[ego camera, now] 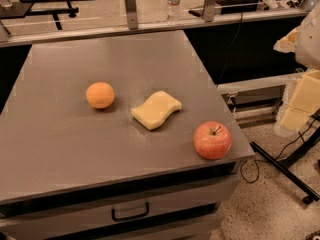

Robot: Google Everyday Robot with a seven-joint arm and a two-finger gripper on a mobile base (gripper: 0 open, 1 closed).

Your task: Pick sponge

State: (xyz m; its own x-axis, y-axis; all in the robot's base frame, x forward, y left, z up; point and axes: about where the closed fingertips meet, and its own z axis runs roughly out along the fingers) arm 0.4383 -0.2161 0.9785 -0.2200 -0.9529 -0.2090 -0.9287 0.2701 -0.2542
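Note:
The pale yellow sponge (pixel 156 109), a flat foam block with wavy edges, lies flat near the middle of the grey table (pixel 65 139). My gripper (pixel 299 106) hangs at the far right edge of the view, off the table's right side and well away from the sponge. It holds nothing that I can see.
A round orange fruit (pixel 100 95) sits left of the sponge. A red apple (pixel 212 140) sits near the table's front right corner. A water bottle (pixel 173 1) stands on the ledge behind the table. A drawer handle (pixel 130 214) shows below the front edge. Cables and a black stand leg (pixel 285 169) lie on the floor at the right.

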